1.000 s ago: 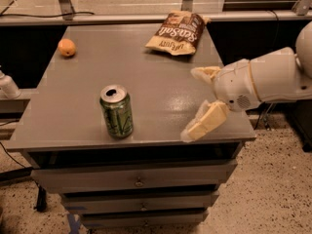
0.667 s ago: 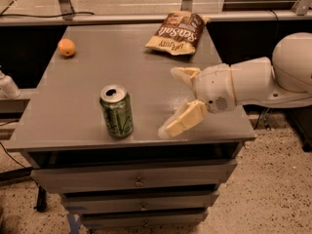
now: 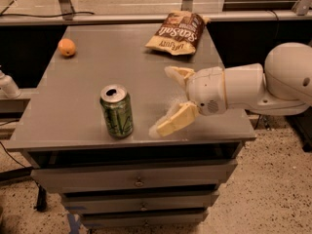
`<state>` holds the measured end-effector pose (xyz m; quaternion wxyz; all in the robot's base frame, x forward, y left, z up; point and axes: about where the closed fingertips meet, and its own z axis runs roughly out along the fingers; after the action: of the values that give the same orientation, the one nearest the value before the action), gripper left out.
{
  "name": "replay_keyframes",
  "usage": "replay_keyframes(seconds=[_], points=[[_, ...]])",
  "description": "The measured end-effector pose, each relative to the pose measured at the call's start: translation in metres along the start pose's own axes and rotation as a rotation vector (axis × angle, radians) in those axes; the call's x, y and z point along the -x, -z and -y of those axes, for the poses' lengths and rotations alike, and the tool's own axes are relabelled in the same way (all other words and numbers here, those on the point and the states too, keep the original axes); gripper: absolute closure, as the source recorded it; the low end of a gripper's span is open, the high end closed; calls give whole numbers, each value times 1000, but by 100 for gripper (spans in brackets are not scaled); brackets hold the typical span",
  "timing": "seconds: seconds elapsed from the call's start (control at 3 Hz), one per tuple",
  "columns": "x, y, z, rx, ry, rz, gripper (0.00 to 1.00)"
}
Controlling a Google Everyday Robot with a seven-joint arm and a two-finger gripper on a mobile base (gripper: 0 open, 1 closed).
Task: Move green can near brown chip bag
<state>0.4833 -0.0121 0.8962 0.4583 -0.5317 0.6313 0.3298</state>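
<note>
The green can [image 3: 117, 111] stands upright near the front edge of the grey cabinet top [image 3: 92, 77], with pale jagged markings and a silver top. The brown chip bag [image 3: 177, 33] lies flat at the back right, with white lettering and a cream band at its near end. My gripper [image 3: 165, 100] reaches in from the right, just right of the can and apart from it. Its two cream fingers [image 3: 175, 121] are spread wide and hold nothing.
An orange [image 3: 67, 47] sits at the back left of the top. The cabinet has drawers [image 3: 136, 179] below its front edge. A metal rail [image 3: 122, 18] runs behind the top. Speckled floor [image 3: 273, 189] lies to the right.
My gripper has moved left across the cabinet top toward the green can, staying open. The can, bag and orange have not moved.
</note>
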Motion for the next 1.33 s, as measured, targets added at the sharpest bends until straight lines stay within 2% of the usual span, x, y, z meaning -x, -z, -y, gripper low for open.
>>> replay_keyframes(seconds=[0.33, 1.0, 1.33], points=[[9, -35, -3, 0, 26, 110, 0], [18, -103, -18, 68, 19, 242, 0], [18, -118, -21, 82, 3, 270, 17]])
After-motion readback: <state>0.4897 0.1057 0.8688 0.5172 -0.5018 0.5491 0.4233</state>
